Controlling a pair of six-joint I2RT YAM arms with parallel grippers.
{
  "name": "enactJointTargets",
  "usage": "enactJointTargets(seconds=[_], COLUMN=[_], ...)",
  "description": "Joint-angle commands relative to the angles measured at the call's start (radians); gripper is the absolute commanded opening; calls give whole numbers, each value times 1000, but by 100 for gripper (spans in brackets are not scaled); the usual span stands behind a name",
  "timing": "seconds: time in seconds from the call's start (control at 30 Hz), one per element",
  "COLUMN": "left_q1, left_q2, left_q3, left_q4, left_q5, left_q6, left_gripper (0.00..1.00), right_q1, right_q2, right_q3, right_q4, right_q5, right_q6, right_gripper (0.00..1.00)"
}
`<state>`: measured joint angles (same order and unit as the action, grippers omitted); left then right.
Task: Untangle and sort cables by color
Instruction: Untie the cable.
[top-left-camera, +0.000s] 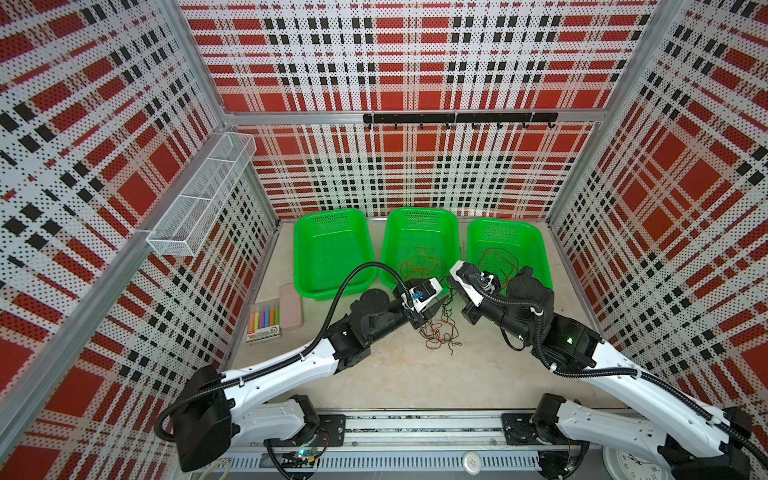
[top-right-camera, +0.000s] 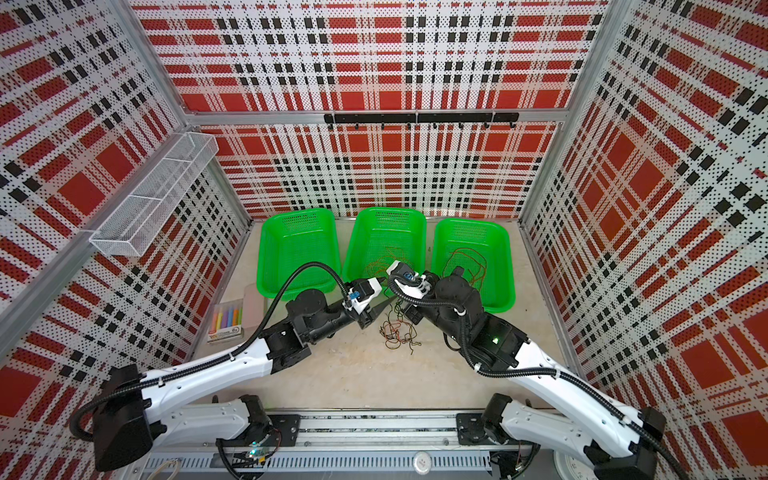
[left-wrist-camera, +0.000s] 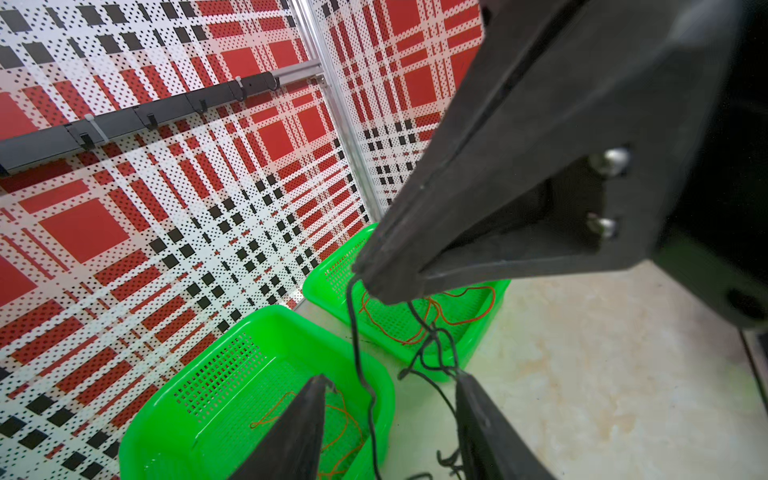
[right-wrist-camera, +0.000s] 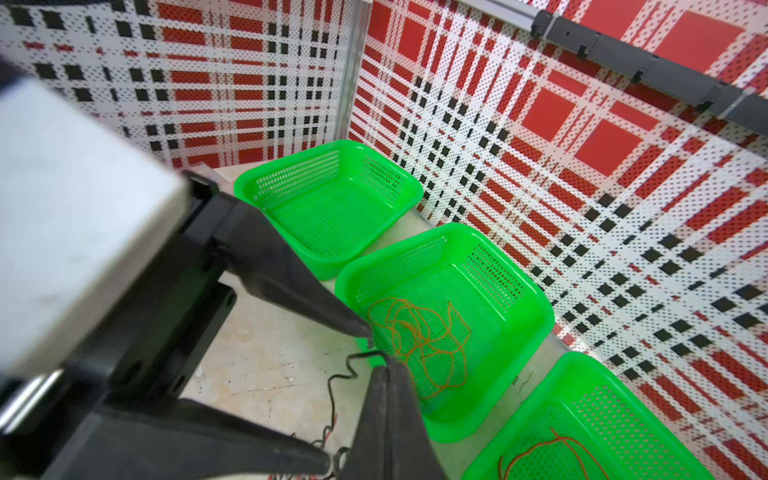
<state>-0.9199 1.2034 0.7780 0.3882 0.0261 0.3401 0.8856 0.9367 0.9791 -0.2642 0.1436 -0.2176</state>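
Note:
Three green baskets stand in a row at the back. The left basket (top-left-camera: 332, 249) holds nothing that I can see. Orange cables (top-left-camera: 417, 264) lie in the middle basket (top-left-camera: 419, 220), and reddish-brown cables (top-left-camera: 498, 259) lie in the right basket (top-left-camera: 505, 232). A tangle of black, orange and brown cables (top-left-camera: 440, 332) lies on the table in front. My right gripper (right-wrist-camera: 388, 363) is shut on a black cable (left-wrist-camera: 354, 328) that hangs from its tip. My left gripper (left-wrist-camera: 388, 378) faces it close by, open, with that black strand between its fingers.
A crayon box (top-left-camera: 264, 322) and a pinkish case (top-left-camera: 291, 305) lie at the table's left edge. A white wire shelf (top-left-camera: 203, 195) hangs on the left wall. A black hook rail (top-left-camera: 457, 118) runs along the back wall.

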Motion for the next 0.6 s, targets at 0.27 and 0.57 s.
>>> enactJointTargets(seconds=[0.27,0.57], left_q1=[8,-21], left_q2=[27,-37], left_q3=[89,157], left_q4=[56,3], left_q5=[1,6], left_q6=[7,23], left_gripper=[0,0], right_q1=[-4,-43], right_q2=[-18,-96], right_q3=[-38,-175], right_q4=[38,136], right_q5=[14,30], right_q6=[12,103], right_gripper=[0,48])
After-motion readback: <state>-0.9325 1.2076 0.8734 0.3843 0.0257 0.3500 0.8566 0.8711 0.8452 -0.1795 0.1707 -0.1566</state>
